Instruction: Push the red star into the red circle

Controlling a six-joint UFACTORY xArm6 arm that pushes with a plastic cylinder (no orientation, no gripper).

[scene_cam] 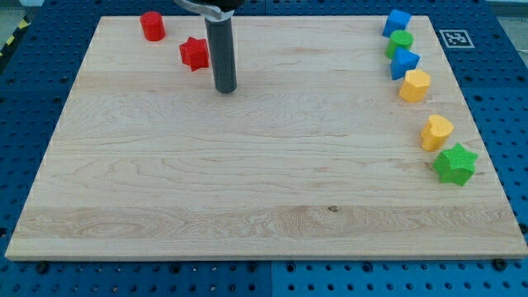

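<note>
A: Where is the red star [195, 53] found?

B: Near the desk's [247, 181] top left, between my tip [225, 87] and the red circle [152, 25]; a push leftward is thus set up. No pincer is fitted.

Red star [195, 53], red circle [152, 25] (same shade), green star [455, 163]

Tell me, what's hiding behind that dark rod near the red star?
Only bare wooden board shows around my tip. The red star sits clear at its left. The strip directly behind the rod is covered.
</note>
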